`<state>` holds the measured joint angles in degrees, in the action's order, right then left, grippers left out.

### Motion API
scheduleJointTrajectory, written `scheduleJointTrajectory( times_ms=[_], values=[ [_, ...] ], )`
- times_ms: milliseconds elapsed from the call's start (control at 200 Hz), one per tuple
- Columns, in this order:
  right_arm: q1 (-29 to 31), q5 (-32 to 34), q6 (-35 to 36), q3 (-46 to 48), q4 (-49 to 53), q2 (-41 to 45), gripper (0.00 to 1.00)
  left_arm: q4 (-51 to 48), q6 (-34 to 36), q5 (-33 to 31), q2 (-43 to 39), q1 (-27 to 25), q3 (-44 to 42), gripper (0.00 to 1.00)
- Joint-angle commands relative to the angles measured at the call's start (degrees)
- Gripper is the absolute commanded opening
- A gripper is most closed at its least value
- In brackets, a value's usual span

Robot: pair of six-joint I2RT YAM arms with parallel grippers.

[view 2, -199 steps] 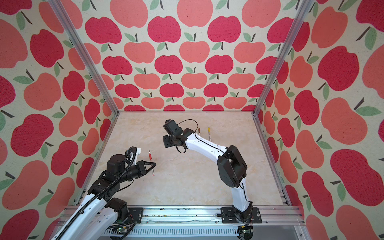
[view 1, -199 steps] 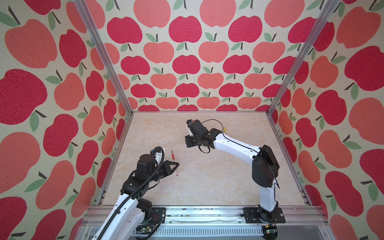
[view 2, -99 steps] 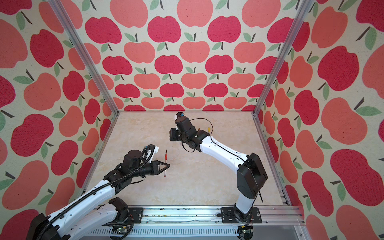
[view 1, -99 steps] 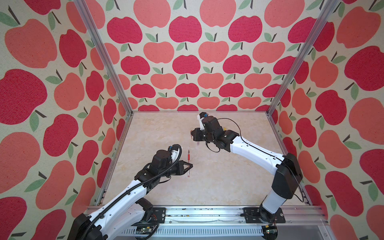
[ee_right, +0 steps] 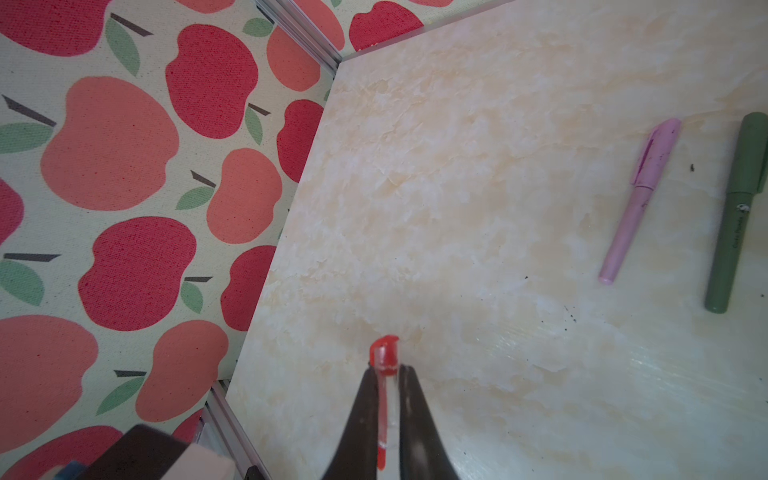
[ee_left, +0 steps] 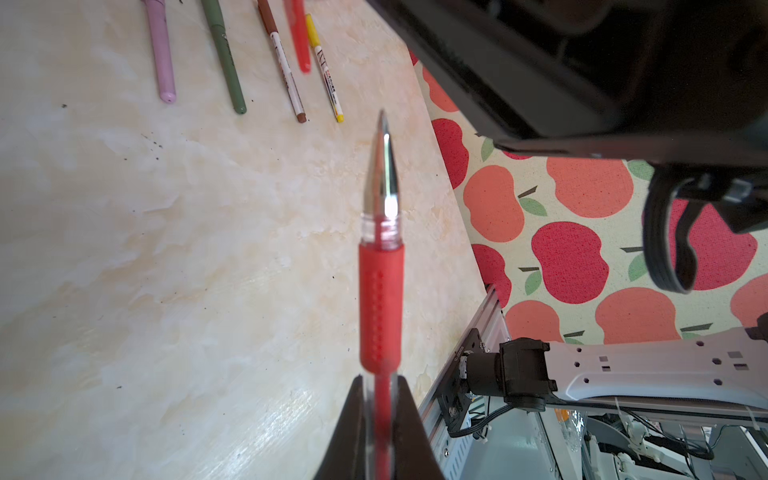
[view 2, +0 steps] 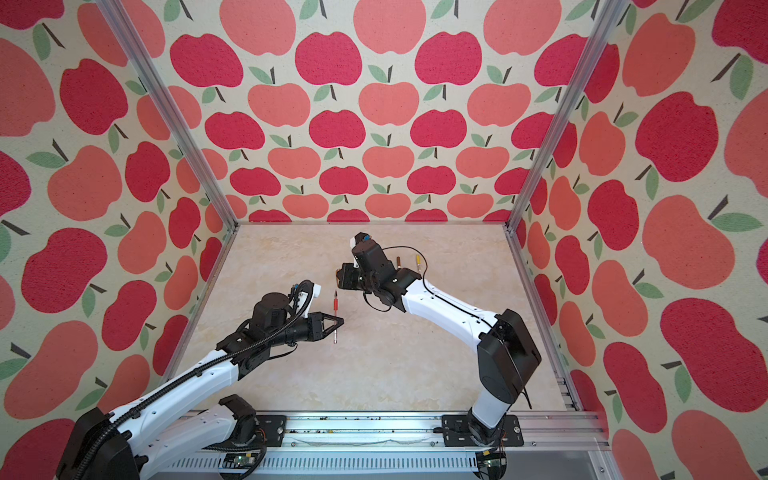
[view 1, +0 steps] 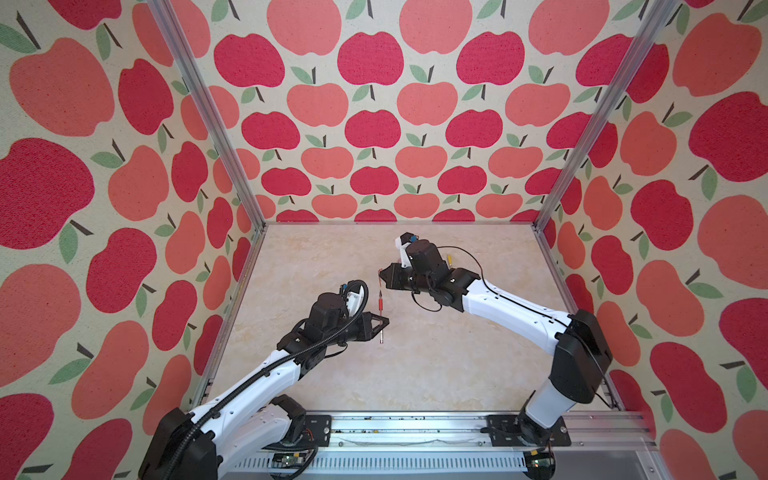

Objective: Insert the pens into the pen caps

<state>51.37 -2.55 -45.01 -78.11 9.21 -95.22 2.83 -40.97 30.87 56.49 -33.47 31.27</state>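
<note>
Marble-look table (view 1: 436,365), middle: my left end effector (view 1: 385,321), pinching the red-gripped clear stick pen (view 1: 380,301), has come in from nearer the left edge. The pen tip now faces the red plastic cap (ee_right: 387,356) clamped in my right end effector (view 1: 383,277). Not yet touching; alignment next.

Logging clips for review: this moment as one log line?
left gripper shut on red pen | right gripper shut on red cap | cap not yet on pen
</note>
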Motion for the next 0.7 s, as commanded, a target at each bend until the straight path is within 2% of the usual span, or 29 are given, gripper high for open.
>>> scheduleJointTrajectory(
  times_ms=[0,695],
  values=[
    [0.39,-0.86,-0.95,0.76,-1.92,2.4,0.06,2.34,1.26,-0.2,0.96,0.05,1.93,0.0],
    [1.54,-0.35,-1.04,2.76,-2.8,3.8,0.05,3.39,0.98,-2.48,0.46,0.46,1.43,0.0]
  ],
)
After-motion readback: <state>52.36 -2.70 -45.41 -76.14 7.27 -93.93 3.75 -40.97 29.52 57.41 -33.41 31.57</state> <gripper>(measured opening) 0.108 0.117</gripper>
